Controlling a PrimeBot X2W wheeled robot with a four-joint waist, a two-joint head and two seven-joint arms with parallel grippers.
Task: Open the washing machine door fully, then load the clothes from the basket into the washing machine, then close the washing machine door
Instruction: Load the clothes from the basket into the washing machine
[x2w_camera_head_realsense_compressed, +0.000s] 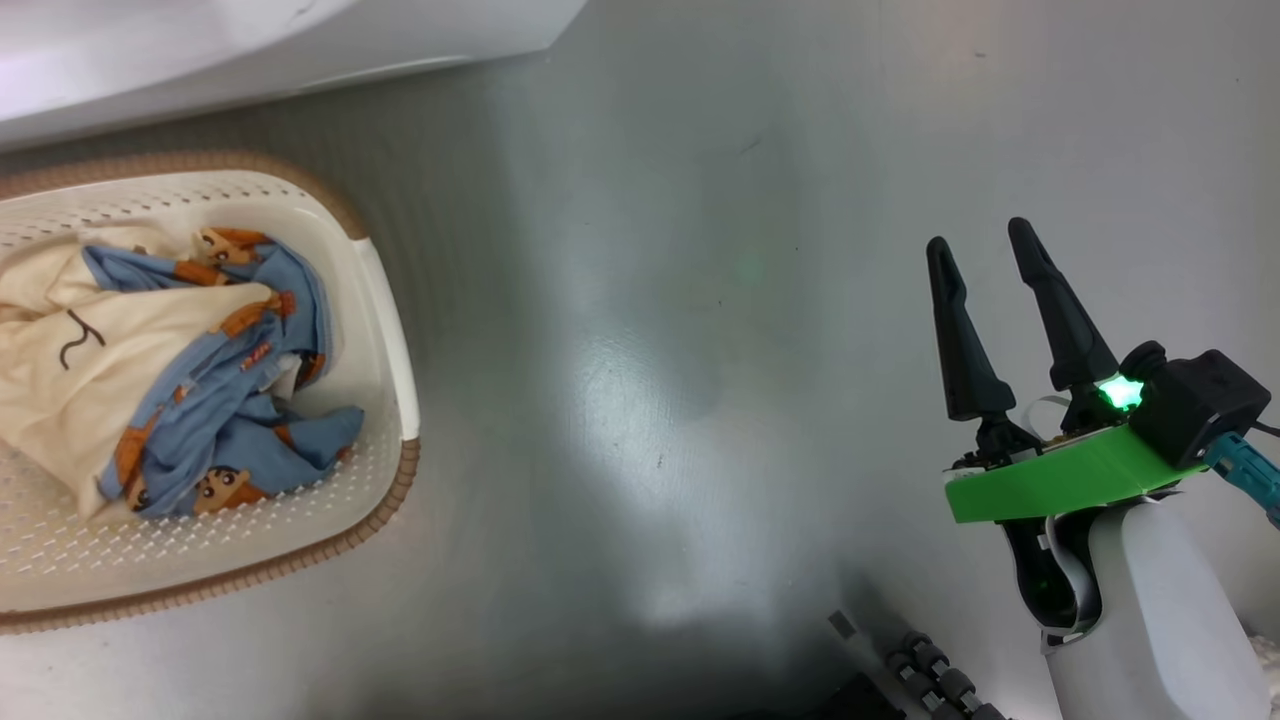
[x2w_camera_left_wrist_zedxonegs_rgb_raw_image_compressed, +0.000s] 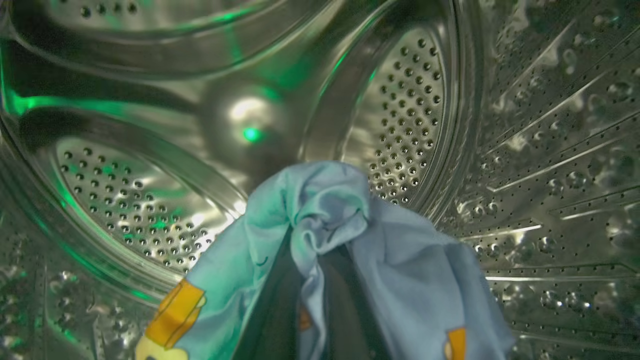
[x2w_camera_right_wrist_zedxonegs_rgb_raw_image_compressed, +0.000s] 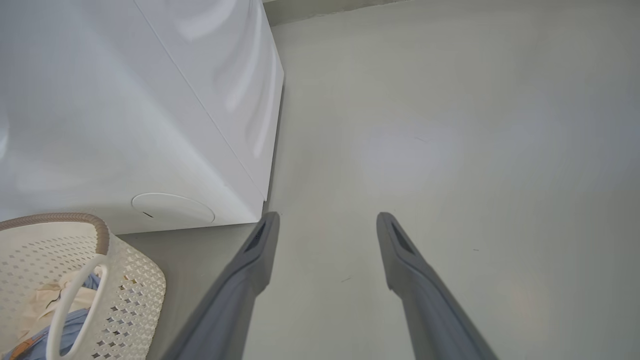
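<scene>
Inside washing machine (x2w_camera_left_wrist_zedxonegs_rgb_raw_image_compressed: 550, 150): clothes (x2w_camera_left_wrist_zedxonegs_rgb_raw_image_compressed: 415, 265) (left gripper's (x2w_camera_left_wrist_zedxonegs_rgb_raw_image_compressed: 320, 260)).

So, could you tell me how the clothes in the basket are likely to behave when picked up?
Probably floppy: the clothes lie crumpled in soft folds, so they should sag when lifted. The blue and cream pieces overlap, so one may drag another along. The thin fabric suggests little weight.

Laundry area, white washing machine (x2w_camera_right_wrist_zedxonegs_rgb_raw_image_compressed: 125, 100), perforated basket (x2w_camera_head_realsense_compressed: 385, 310), grey floor (x2w_camera_head_realsense_compressed: 650, 350)
</scene>
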